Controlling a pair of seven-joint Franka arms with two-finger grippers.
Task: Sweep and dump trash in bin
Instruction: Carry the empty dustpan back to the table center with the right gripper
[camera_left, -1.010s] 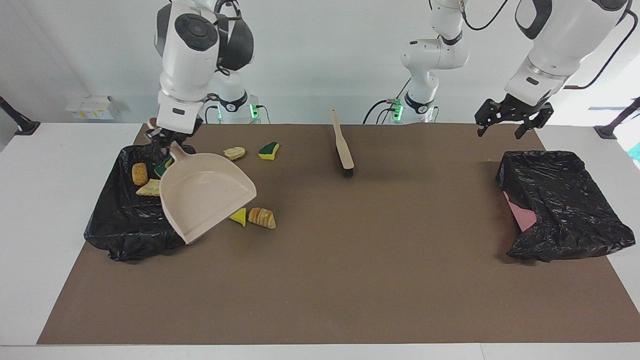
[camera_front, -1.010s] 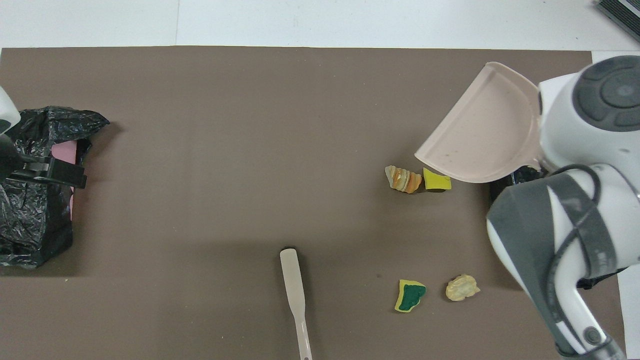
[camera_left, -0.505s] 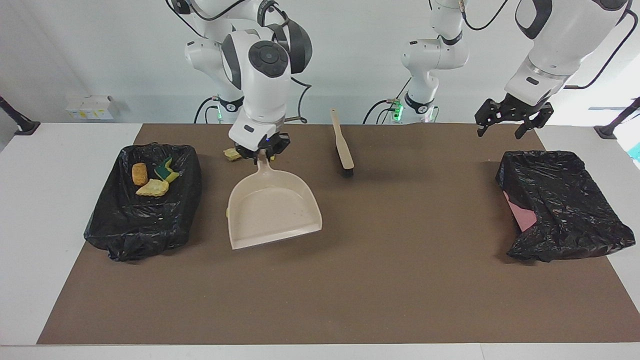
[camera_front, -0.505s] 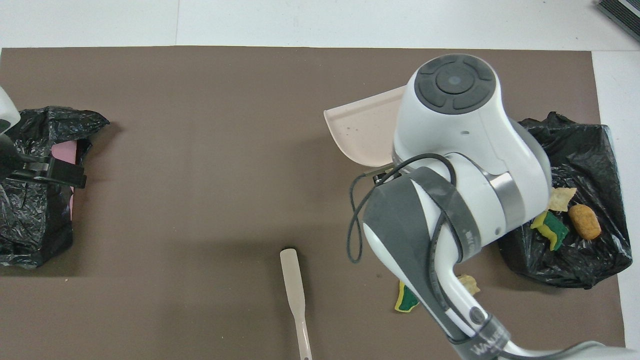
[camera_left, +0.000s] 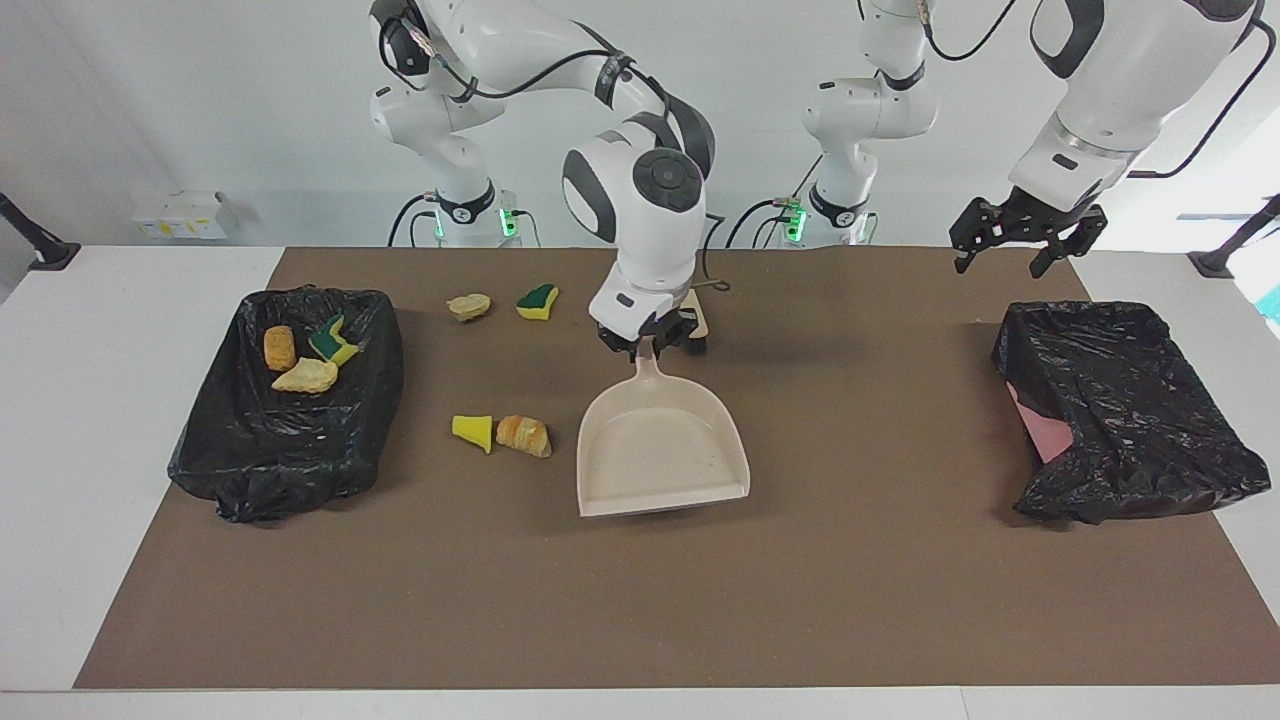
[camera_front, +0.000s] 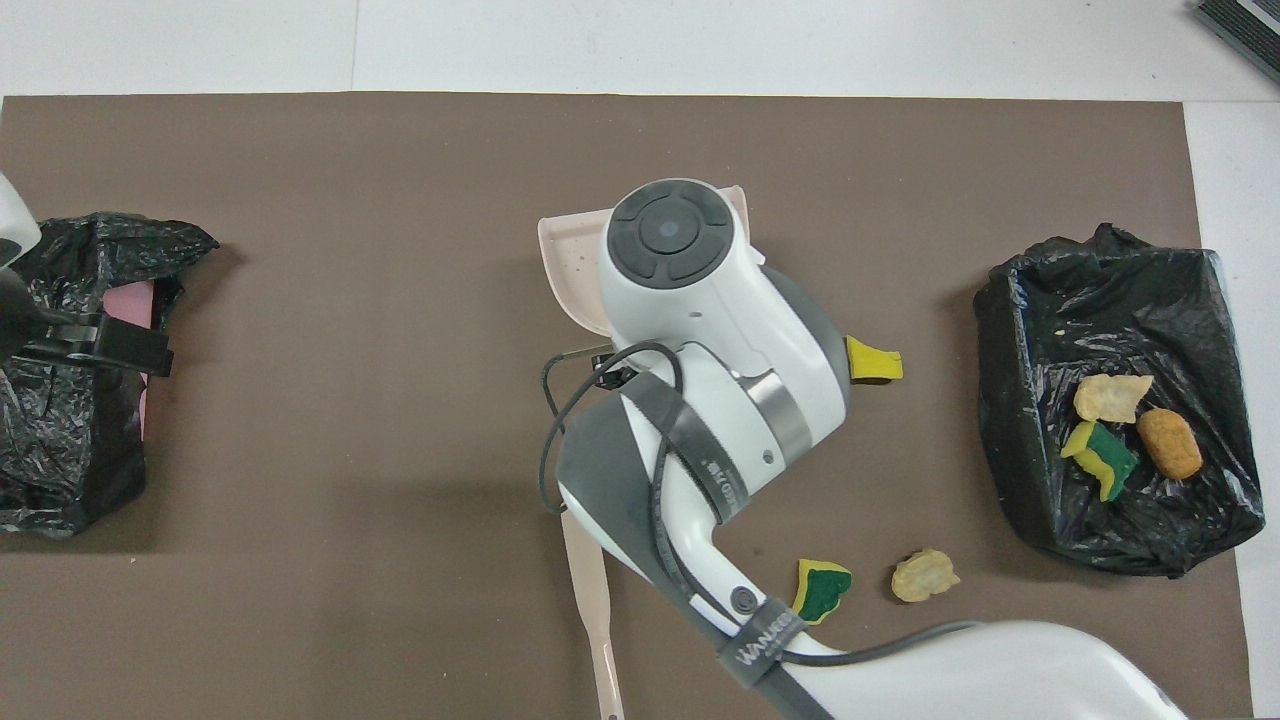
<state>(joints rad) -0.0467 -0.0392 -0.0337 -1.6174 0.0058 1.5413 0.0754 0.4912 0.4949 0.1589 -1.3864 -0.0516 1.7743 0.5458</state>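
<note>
At mid-table my right gripper (camera_left: 648, 340) pinches the beige dustpan's (camera_left: 660, 452) handle. Four trash scraps (camera_left: 499, 433) lie at its nine to eleven o'clock, three in the black bin (camera_left: 285, 400). My left gripper (camera_left: 1018, 240) waits spread over the table's edge near the other bin (camera_left: 1130, 410).

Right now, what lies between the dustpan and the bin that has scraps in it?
In the facing view, a yellow sponge wedge and a croissant lie on the mat between the dustpan and the bin.
</note>
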